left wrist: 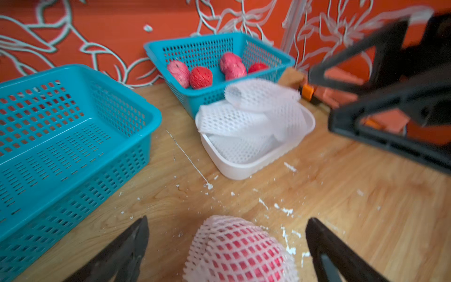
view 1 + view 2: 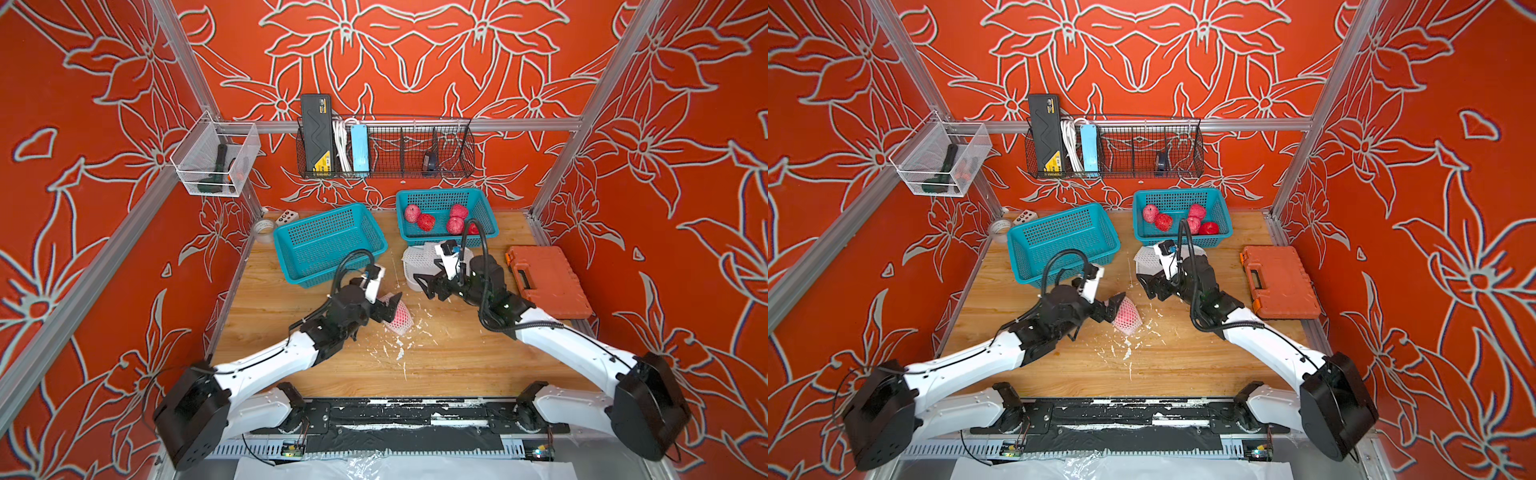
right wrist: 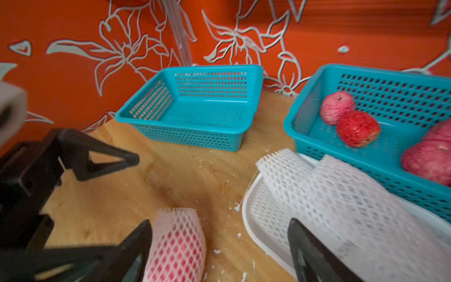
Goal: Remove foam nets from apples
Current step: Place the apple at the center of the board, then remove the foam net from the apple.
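Note:
One apple wrapped in a white foam net (image 2: pixel 401 318) (image 1: pixel 240 251) lies on the wooden table, red showing through the mesh. My left gripper (image 2: pixel 388 307) (image 1: pixel 227 218) is open, a finger on each side of the netted apple with a gap on both sides. My right gripper (image 2: pixel 428 286) (image 3: pixel 219 221) is open and empty, hovering between that netted apple (image 3: pixel 177 244) and the white tray (image 3: pixel 246 219). Several empty foam nets (image 1: pixel 249 114) are piled in the tray. Several bare apples (image 2: pixel 426 221) lie in the far right teal basket (image 2: pixel 440 192).
An empty teal basket (image 2: pixel 328 245) stands at the back left of the table. An orange tool case (image 2: pixel 548 282) lies along the right edge. White foam crumbs (image 2: pixel 399 353) litter the table in front of the netted apple. A tape roll (image 2: pixel 264 228) sits in the far left corner.

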Tool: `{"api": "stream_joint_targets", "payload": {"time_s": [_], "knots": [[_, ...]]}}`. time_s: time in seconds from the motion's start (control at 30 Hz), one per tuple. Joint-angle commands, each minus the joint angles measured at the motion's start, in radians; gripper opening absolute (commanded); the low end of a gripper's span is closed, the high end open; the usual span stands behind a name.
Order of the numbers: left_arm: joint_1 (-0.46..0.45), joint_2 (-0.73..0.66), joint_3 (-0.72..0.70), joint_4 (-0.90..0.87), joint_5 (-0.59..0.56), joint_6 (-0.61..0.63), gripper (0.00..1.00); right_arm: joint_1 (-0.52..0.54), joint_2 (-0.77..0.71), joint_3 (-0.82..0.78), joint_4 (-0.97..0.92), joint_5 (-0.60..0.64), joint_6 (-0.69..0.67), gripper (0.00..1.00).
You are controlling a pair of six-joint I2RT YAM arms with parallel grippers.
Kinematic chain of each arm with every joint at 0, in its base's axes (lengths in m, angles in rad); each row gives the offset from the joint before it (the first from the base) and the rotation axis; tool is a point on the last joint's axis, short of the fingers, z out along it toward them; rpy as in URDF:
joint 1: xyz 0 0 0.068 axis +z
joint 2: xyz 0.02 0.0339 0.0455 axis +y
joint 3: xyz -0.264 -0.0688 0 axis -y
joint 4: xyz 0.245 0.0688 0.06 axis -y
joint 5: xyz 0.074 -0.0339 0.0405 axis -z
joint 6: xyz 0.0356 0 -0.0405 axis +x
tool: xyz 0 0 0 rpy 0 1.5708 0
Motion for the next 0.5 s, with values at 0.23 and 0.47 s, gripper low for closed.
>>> {"api": "stream_joint_targets", "payload": {"time_s": [0.23, 0.47], "knots": [[0.301, -0.166, -0.235, 0.082, 0.124, -0.35, 0.98, 0.136, 0.339, 0.435, -0.612, 0.013, -0.091, 0.87], [0.303, -0.15, -0.267, 0.068, 0.182, -0.356, 0.98, 0.232, 0.555, 0.682, -0.878, 0.225, -0.085, 0.89]]}}
